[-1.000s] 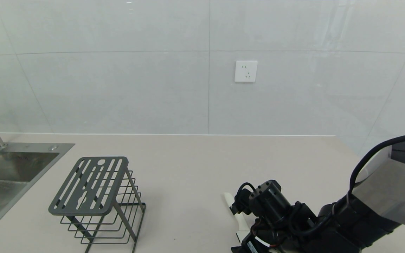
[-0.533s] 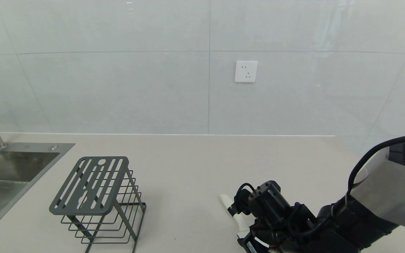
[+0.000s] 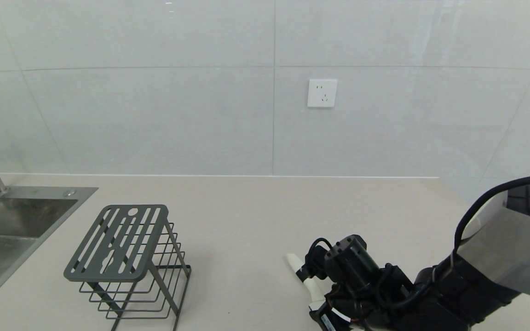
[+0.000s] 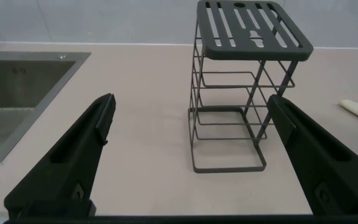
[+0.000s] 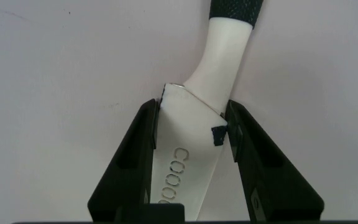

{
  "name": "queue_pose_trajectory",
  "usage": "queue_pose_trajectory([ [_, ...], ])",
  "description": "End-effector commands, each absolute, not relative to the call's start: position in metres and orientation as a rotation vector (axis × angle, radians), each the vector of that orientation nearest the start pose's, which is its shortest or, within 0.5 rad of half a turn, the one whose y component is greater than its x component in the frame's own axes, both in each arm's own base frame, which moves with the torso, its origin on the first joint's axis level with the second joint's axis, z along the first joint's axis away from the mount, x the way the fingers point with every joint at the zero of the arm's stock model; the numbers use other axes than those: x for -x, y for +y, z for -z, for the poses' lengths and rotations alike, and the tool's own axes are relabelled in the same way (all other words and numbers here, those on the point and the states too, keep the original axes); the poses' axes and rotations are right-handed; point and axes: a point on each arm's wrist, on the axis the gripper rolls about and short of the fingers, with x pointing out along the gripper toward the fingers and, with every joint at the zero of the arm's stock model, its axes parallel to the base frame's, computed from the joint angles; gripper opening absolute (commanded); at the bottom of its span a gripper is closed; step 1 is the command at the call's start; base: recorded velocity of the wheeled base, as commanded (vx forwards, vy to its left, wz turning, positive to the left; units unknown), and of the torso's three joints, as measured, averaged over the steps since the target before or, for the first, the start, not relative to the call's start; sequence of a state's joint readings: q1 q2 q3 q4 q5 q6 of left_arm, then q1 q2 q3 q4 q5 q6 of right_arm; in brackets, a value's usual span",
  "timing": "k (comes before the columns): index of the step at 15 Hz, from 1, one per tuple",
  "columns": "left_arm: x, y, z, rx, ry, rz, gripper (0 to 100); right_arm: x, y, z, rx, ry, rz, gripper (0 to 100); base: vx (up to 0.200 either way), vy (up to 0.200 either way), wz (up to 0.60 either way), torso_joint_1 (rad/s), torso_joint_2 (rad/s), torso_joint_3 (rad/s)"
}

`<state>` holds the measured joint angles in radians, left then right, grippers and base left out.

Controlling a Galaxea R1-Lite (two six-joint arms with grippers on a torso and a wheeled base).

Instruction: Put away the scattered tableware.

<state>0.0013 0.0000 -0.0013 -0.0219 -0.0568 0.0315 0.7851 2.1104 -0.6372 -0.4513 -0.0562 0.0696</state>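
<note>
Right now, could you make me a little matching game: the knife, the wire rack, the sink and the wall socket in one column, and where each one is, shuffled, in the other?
Things:
1. white knife
2. wire rack
3. sink
4. socket

Places:
A. on the tiled wall
B. sunk into the left end of the counter
C. clamped between the jaws of the right gripper
D. standing on the counter, between sink and knife

Pairs: 1-C, 2-D, 3-B, 4-A.
</note>
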Motion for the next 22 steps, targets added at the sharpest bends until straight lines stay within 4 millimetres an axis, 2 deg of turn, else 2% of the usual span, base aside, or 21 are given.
queue_pose_trajectory([
  [1, 0.034, -0.002, -0.129, -0.063, -0.273, 0.049, 100, -0.213, 0.212, -0.015, 0.345, 0.928, -0.639, 0, 0.0, 0.0, 0.0, 0.0, 0.0, 0.0],
  [2, 0.033, -0.002, -0.181, -0.067, -0.394, 0.058, 100, -0.212, 0.211, -0.022, 0.335, 0.9, -0.649, 0, 0.0, 0.0, 0.0, 0.0, 0.0, 0.0],
  [3, 0.033, -0.002, -0.186, -0.067, -0.404, 0.064, 100, -0.212, 0.212, -0.024, 0.331, 0.891, -0.653, 0, 0.0, 0.0, 0.0, 0.0, 0.0, 0.0],
  [4, 0.024, -0.001, -0.172, -0.03, -0.289, 0.198, 100, -0.208, 0.215, -0.036, 0.306, 0.829, -0.691, 0, 0.0, 0.0, 0.0, 0.0, 0.0, 0.0],
  [5, 0.016, -0.001, -0.149, 0.069, -0.129, 0.334, 100, -0.207, 0.216, -0.042, 0.292, 0.805, -0.71, 0, 0.0, 0.0, 0.0, 0.0, 0.0, 0.0],
  [6, 0.013, -0.002, -0.14, 0.168, 0.004, 0.484, 100, -0.203, 0.216, -0.047, 0.287, 0.79, -0.721, 0, 0.0, 0.0, 0.0, 0.0, 0.0, 0.0],
  [7, 0.006, -0.005, -0.141, 0.236, 0.109, 0.583, 100, -0.201, 0.215, -0.052, 0.276, 0.773, -0.725, 0, 0.0, 0.0, 0.0, 0.0, 0.0, 0.0],
  [9, -0.011, -0.012, -0.156, 0.243, 0.172, 0.668, 100, -0.202, 0.216, -0.06, 0.255, 0.731, -0.731, 0, 0.0, 0.0, 0.0, 0.0, 0.0, 0.0],
  [11, -0.036, -0.025, -0.173, 0.234, 0.213, 0.763, 100, -0.199, 0.226, -0.067, 0.223, 0.667, -0.792, 0, 0.0, 0.0, 0.0, 0.0, 0.0, 0.0],
  [14, -0.065, -0.05, -0.171, 0.176, 0.316, 0.877, 100, -0.191, 0.241, -0.074, 0.208, 0.607, -0.859, 0, 0.0, 0.0, 0.0, 0.0, 0.0, 0.0],
  [17, -0.106, -0.08, -0.17, 0.17, 0.321, 0.901, 100, -0.193, 0.254, -0.087, 0.189, 0.548, -0.889, 0, 0.0, 0.0, 0.0, 0.0, 0.0, 0.0],
  [20, -0.139, -0.104, -0.158, 0.171, 0.321, 0.905, 100, -0.189, 0.26, -0.092, 0.188, 0.527, -0.908, 0, 0.0, 0.0, 0.0, 0.0, 0.0, 0.0],
  [21, -0.139, -0.104, -0.158, 0.171, 0.321, 0.905, 100, -0.189, 0.26, -0.092, 0.188, 0.527, -0.908, 0, 0.0, 0.0, 0.0, 0.0, 0.0, 0.0],
  [22, -0.154, -0.113, -0.147, 0.182, 0.357, 0.892, 100, -0.187, 0.261, -0.095, 0.185, 0.517, -0.916, 0, 0.0, 0.0, 0.0, 0.0, 0.0, 0.0],
])
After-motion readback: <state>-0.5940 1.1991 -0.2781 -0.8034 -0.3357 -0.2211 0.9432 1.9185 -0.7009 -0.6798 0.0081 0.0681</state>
